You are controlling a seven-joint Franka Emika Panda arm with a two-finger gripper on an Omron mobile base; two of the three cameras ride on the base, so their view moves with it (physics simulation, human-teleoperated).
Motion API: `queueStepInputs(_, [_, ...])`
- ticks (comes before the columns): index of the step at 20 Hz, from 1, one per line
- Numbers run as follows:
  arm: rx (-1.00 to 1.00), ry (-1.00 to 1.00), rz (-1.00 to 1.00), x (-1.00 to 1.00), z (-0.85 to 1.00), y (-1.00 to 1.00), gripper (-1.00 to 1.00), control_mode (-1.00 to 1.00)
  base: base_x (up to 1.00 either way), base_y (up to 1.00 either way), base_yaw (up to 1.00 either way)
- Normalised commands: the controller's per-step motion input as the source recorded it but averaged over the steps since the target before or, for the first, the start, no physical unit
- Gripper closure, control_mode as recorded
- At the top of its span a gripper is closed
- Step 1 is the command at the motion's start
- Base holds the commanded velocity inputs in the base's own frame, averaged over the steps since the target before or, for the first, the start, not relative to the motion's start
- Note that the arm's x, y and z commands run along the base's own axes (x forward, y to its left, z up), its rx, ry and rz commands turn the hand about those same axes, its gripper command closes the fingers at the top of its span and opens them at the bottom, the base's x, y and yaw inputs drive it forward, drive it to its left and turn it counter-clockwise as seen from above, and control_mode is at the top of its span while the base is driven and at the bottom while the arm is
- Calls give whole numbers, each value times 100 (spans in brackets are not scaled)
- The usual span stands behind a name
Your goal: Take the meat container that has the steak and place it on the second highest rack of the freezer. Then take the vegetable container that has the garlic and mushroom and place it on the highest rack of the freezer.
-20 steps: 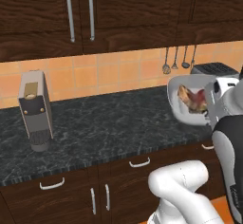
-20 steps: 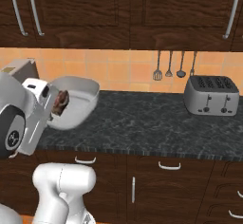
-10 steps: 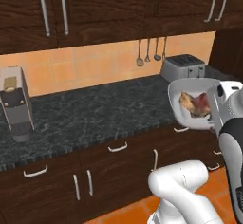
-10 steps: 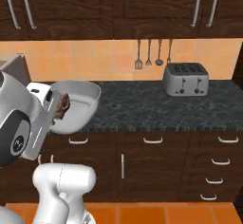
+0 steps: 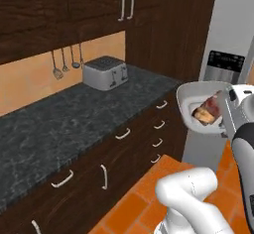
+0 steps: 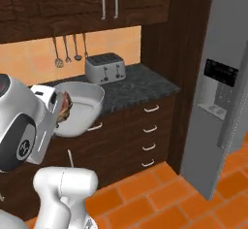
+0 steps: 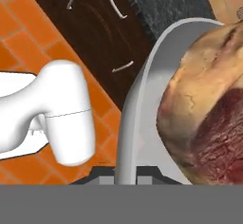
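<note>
The meat container (image 5: 194, 100) is a white bowl held up in the air, roughly upright. The steak (image 5: 209, 111), reddish-brown with an orange edge, lies inside it. My gripper (image 5: 224, 112) is shut on the bowl's rim. From the right base camera the bowl (image 6: 82, 107) and the steak (image 6: 64, 107) hang in front of the counter, beside the gripper (image 6: 54, 110). In the hand view the rim (image 7: 136, 105) runs down between my fingertips and the steak (image 7: 209, 116) is close up. The silver-grey freezer (image 6: 220, 39) with its dark dispenser panel (image 6: 220, 72) stands to the right; its racks are hidden.
A dark stone counter (image 5: 74, 114) over brown drawers (image 6: 150, 131) runs along the left. A silver toaster (image 5: 104, 73) and hanging utensils (image 5: 64, 62) are at its far end. A tall dark cabinet (image 6: 186, 53) separates counter and freezer. Orange tile floor (image 6: 160, 194) lies below.
The whole picture has swung as the base moved: the counter slid left and the freezer came into view on the right. The bowl with the steak stays in my gripper.
</note>
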Motion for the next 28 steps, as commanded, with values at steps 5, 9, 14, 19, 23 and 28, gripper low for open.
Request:
queueStepInputs(5, [0, 0, 0, 0, 0, 0, 100, 100, 0, -51, -74])
queueStepInputs(9, [0, 0, 0, 0, 0, 0, 100, 100, 15, -69, -73])
queueStepInputs(14, [0, 0, 0, 0, 0, 0, 100, 100, 34, -65, -68])
queueStepInputs(19, [0, 0, 0, 0, 0, 0, 100, 100, 96, -40, -45])
queueStepInputs(23, [0, 0, 0, 0, 0, 0, 100, 100, 100, -32, -13])
queueStepInputs(28, [0, 0, 0, 0, 0, 0, 100, 100, 100, -47, 8])
